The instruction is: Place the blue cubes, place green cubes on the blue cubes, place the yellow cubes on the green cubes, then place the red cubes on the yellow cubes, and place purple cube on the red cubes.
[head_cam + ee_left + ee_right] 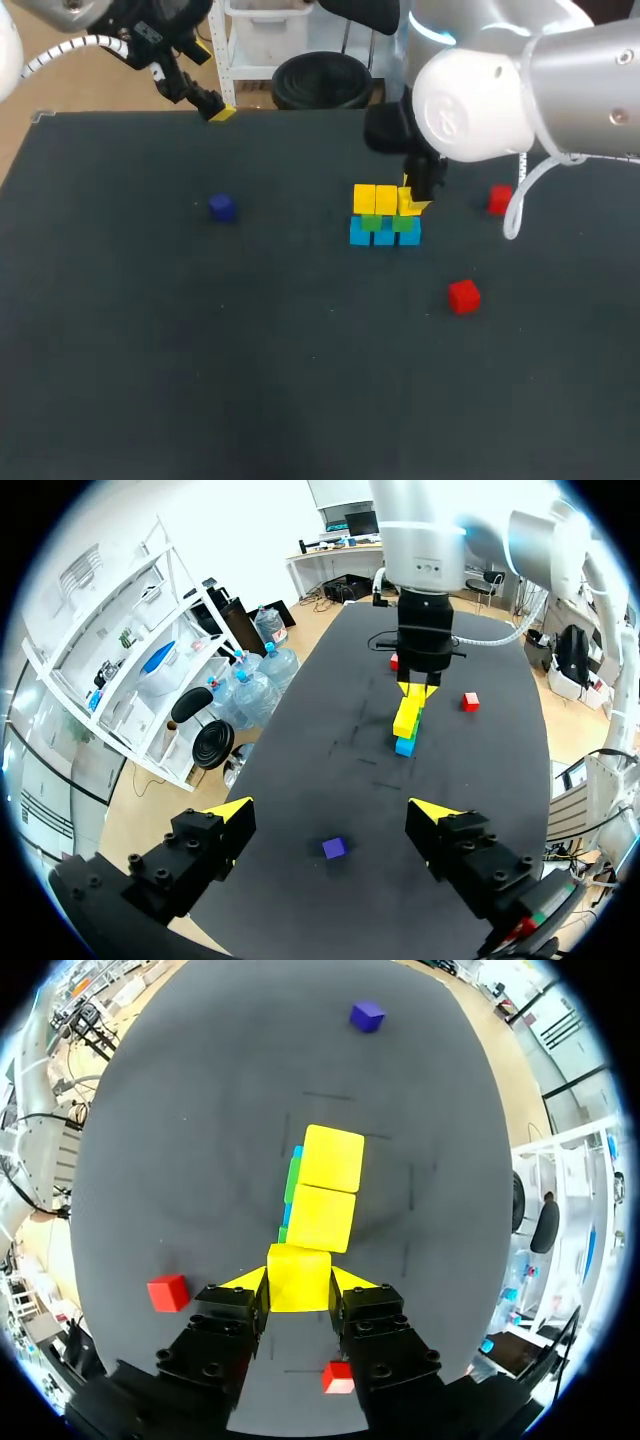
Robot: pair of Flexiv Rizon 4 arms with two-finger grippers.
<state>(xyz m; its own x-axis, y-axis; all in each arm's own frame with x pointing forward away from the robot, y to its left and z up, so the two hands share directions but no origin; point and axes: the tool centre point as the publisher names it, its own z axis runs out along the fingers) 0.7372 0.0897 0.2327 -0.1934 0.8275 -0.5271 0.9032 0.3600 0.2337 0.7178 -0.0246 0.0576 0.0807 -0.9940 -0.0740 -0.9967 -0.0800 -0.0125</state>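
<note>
1. The right gripper (298, 1285) is clenched on a yellow cube (299, 1265), with 1 yellow fingertip (247, 1280) pressed against each side of it.
2. That held cube is at the right end of the stack in the middle of the table (150, 350). It is just beside the 2 other yellow cubes (376, 198) of the top row and looks slightly tilted against them.
3. Under the yellow row lie the green cubes (372, 222), and under those the 3 blue cubes (385, 236) rest on the table.
4. A red cube (499, 199) lies loose to the right of the stack, below the right arm.
5. A second red cube (463, 296) lies nearer, also right of the stack and apart from it.
6. The purple cube (221, 207) sits alone, well to the left of the stack.
7. The left gripper (331, 808) hangs over the far left edge of the table, its fingers spread wide and holding nothing.
8. In the left wrist view the purple cube lies ahead of the left gripper, in line with the gap between its fingers and touching neither. The stack is well beyond it.
</note>
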